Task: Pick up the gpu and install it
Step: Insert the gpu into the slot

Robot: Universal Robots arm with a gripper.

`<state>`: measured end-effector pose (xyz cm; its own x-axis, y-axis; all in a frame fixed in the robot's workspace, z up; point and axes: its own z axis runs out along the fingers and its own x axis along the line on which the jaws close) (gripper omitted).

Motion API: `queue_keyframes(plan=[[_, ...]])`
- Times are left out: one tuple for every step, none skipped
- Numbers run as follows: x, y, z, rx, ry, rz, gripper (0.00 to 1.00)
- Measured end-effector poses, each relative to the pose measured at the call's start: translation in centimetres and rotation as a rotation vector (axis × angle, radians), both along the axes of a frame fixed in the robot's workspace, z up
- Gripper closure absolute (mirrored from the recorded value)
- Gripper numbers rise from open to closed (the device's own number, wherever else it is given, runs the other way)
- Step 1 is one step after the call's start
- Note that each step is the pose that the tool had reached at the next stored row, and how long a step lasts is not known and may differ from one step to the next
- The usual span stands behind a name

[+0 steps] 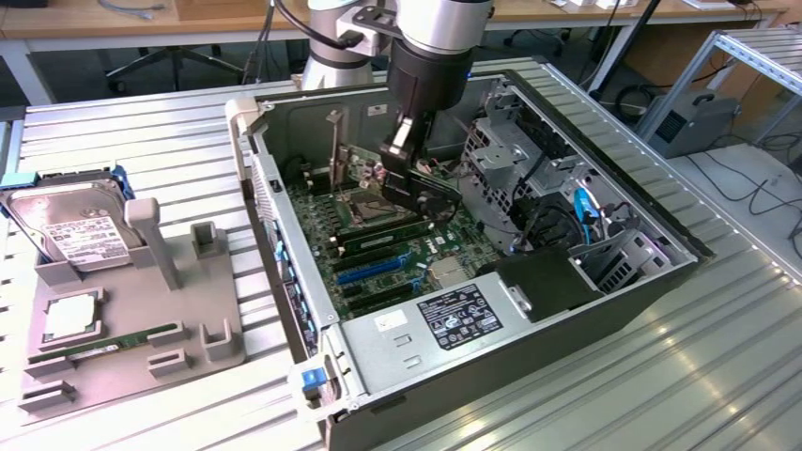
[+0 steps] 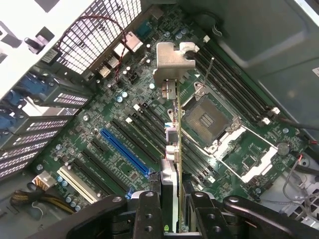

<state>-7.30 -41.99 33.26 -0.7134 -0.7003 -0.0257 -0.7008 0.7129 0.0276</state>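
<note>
The gpu (image 2: pixel 171 124) is a thin dark card seen edge-on in the wrist view, with its silver metal bracket (image 2: pixel 169 62) at the far end. My gripper (image 2: pixel 172 214) is shut on the card's near end, one dark finger (image 2: pixel 148 211) on each side. In the exterior view the gripper (image 1: pixel 404 169) reaches down into the open computer case (image 1: pixel 501 338) and holds the gpu (image 1: pixel 416 195) just above the green motherboard (image 1: pixel 376 254). The card hangs over the rows of black slots between the blue slot (image 2: pixel 124 149) and the CPU socket (image 2: pixel 209 117). Whether it touches a slot I cannot tell.
A metal drive cage (image 1: pixel 501 160) and cables stand close on the exterior view's right of the gripper. Outside the case, on the exterior view's left, a grey fixture (image 1: pixel 126 366) carries a hard drive (image 1: pixel 75 230), a processor chip (image 1: pixel 69 315) and a green RAM stick (image 1: pixel 107 343).
</note>
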Motion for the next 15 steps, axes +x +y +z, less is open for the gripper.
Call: queue_keyframes(plan=[[0.00, 0.00, 0.00, 0.0000, 0.0000, 0.005, 0.73], [0.00, 0.00, 0.00, 0.0000, 0.0000, 0.009, 0.73], [0.00, 0.00, 0.00, 0.0000, 0.0000, 0.014, 0.73], [0.00, 0.00, 0.00, 0.0000, 0.0000, 0.019, 0.73], [0.00, 0.00, 0.00, 0.0000, 0.0000, 0.023, 0.73], [0.00, 0.00, 0.00, 0.0000, 0.0000, 0.027, 0.73], [0.00, 0.00, 0.00, 0.0000, 0.0000, 0.031, 0.73], [0.00, 0.00, 0.00, 0.0000, 0.0000, 0.035, 0.73], [0.00, 0.00, 0.00, 0.0000, 0.0000, 0.039, 0.73], [0.00, 0.00, 0.00, 0.0000, 0.0000, 0.044, 0.73], [0.00, 0.00, 0.00, 0.0000, 0.0000, 0.048, 0.73], [0.00, 0.00, 0.00, 0.0000, 0.0000, 0.052, 0.73], [0.00, 0.00, 0.00, 0.0000, 0.0000, 0.056, 0.73], [0.00, 0.00, 0.00, 0.0000, 0.0000, 0.061, 0.73], [0.00, 0.00, 0.00, 0.0000, 0.0000, 0.065, 0.73]])
